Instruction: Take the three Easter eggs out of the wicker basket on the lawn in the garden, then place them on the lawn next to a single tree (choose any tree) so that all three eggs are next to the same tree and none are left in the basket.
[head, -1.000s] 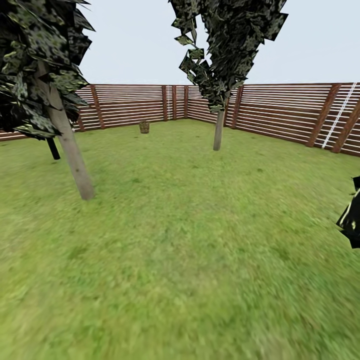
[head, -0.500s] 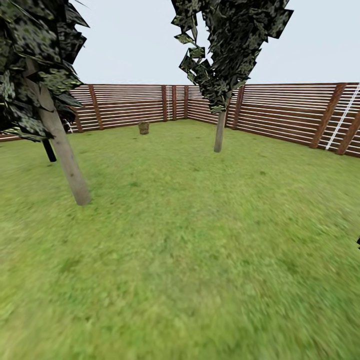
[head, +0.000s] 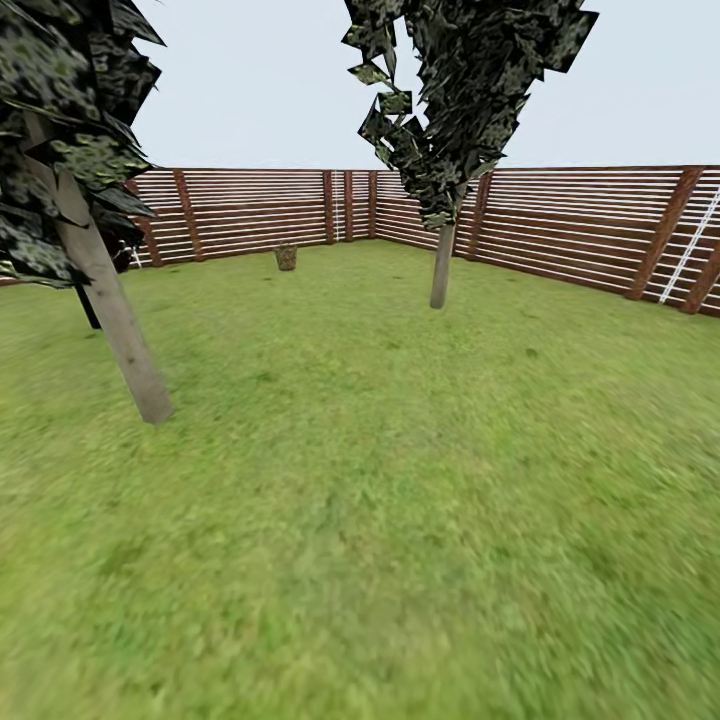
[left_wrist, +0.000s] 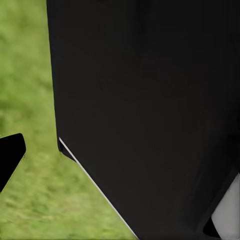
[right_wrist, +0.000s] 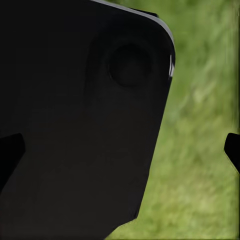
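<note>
**Basket far off by the fence**

The basket (head: 286, 257) is seen standing on the lawn (head: 380, 480) near the fence (head: 560, 220), between two trees (head: 440, 262) (head: 110, 310). Its contents cannot be made out. In the wrist views, black robot bodywork (left_wrist: 150, 100) fills much of the picture, but the right gripper can be seen to be open.

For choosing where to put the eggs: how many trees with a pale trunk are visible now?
2. One tree stands near, at the left; another tree stands farther, right of the wicker basket. Others may be outside the view.
</note>
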